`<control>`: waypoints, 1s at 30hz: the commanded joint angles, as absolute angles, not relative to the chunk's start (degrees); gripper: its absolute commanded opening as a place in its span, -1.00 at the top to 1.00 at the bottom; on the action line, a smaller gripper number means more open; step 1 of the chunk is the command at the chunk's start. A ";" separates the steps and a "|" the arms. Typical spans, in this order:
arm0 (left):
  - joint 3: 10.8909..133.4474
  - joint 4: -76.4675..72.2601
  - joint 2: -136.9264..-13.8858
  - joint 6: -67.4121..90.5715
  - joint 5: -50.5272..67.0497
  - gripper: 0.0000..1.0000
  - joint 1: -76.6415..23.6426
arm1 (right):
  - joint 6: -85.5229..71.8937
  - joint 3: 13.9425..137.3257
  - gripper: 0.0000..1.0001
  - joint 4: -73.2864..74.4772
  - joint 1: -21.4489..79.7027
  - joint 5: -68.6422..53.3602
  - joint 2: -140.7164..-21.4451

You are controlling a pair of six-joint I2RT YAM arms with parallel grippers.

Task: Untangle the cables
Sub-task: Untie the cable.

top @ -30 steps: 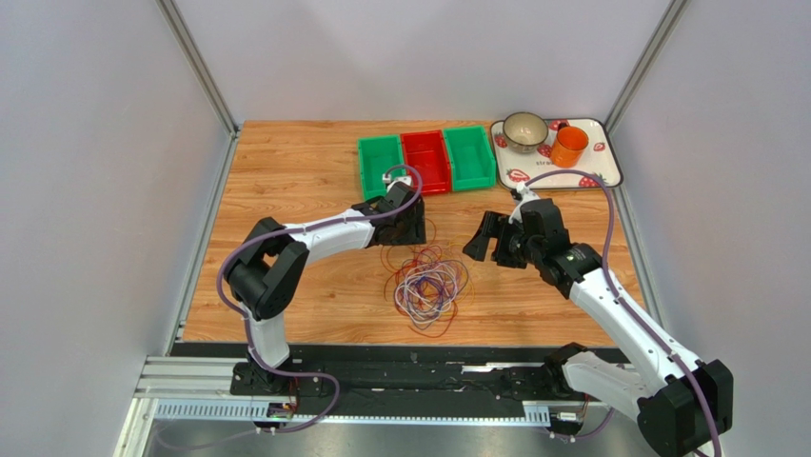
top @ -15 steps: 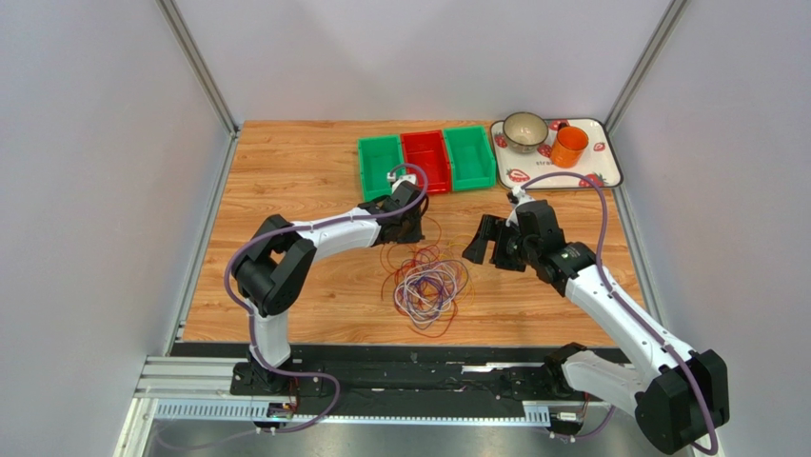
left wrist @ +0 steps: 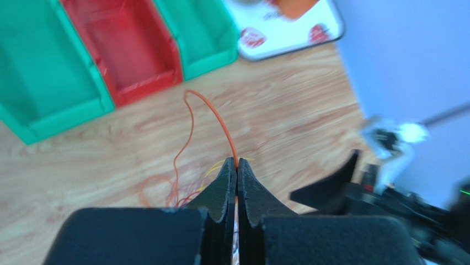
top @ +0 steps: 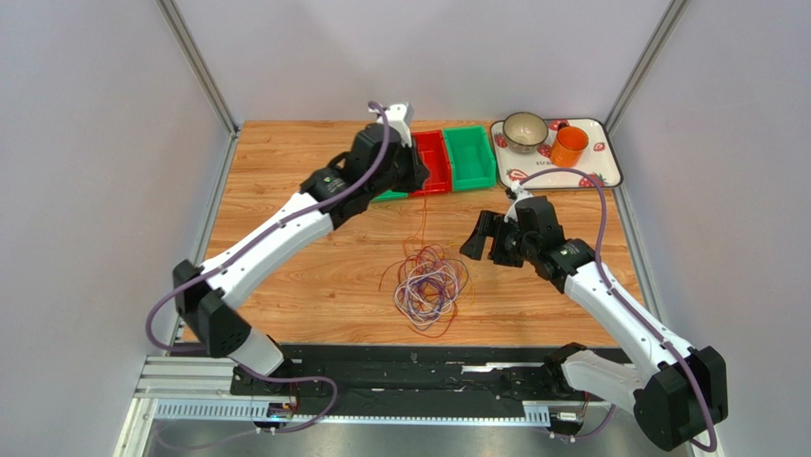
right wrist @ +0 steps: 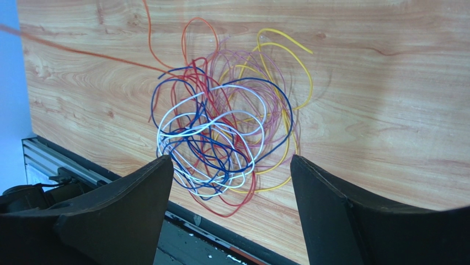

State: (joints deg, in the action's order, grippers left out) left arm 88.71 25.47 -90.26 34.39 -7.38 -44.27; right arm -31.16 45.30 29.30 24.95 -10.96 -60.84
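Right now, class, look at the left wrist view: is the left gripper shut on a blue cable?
No, the left gripper is pinched shut on a thin orange cable that arcs up from its fingertips.

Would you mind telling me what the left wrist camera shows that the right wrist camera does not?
Only the left wrist view shows the left gripper shut on an orange cable, with the red bin, the green bins and a corner of the tray beyond.

Only the right wrist view shows the whole tangle of cables, blue, white, yellow, red and purple, framed by the open fingers of the right gripper.

Both show the wooden table and orange strands at the pile's edge.
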 commanded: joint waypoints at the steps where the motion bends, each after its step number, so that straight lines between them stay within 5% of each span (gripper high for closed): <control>1: 93.77 25.14 -84.03 27.61 -1.07 1.00 -44.56 | -29.97 49.48 -0.64 25.84 25.14 -12.30 -57.84; 18: 118.57 24.43 -80.33 18.63 15.21 1.00 -44.56 | -28.21 49.39 -0.68 17.75 25.14 -13.18 -41.50; 30: 79.93 8.97 -72.60 21.63 27.57 1.00 -44.56 | -26.46 48.95 -0.70 18.63 25.14 -16.25 -32.87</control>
State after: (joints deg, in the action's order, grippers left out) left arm 88.27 13.58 -72.27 22.13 19.46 -44.27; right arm -28.29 47.31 20.25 24.95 -13.47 -34.50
